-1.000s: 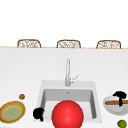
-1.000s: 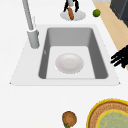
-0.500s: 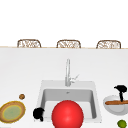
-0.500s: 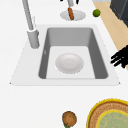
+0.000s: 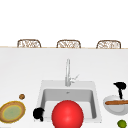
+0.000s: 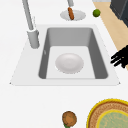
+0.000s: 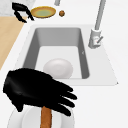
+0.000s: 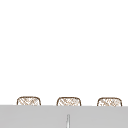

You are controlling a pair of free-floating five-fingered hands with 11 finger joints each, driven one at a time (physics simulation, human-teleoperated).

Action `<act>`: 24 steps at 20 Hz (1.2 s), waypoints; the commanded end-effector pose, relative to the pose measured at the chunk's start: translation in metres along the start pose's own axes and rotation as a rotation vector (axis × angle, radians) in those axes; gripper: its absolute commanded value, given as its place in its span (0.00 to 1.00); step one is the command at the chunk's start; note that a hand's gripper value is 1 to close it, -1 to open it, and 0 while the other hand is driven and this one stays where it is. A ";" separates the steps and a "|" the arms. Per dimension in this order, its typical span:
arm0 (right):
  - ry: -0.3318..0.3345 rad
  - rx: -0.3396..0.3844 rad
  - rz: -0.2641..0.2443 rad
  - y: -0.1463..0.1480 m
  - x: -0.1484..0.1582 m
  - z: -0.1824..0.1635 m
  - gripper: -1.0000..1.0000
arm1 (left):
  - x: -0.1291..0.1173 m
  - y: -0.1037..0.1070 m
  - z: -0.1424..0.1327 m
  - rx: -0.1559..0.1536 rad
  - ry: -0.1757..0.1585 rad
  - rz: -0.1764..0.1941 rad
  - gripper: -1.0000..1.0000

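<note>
My right hand (image 5: 120, 86) hovers open just above a white bowl (image 5: 112, 108) on the counter right of the sink. A brown sausage-like stick (image 5: 116, 102) lies across that bowl. In the right side view the right hand (image 7: 35, 91) spreads straight fingers over the stick (image 7: 45, 117) without gripping it. My left hand (image 5: 38, 113) hangs idle and relaxed at the sink's front left corner, and appears again as the left hand (image 6: 121, 58) by the basin's front edge.
The sink (image 5: 90, 83) holds a white dish (image 6: 69, 62) under the faucet (image 5: 67, 72). A red ball (image 5: 67, 115) shows in front of the sink only in the front view. A yellow-rimmed plate (image 5: 12, 112) and a brown nut (image 5: 22, 96) lie left. A lime (image 5: 122, 123) lies right.
My right hand has risen off the bowl, leaving the brown stick lying across it. The left hand has not moved.
</note>
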 end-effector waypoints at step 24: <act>0.026 -0.068 0.011 -0.032 0.149 0.135 0.00 | 0.000 0.000 0.000 0.000 0.000 0.000 0.50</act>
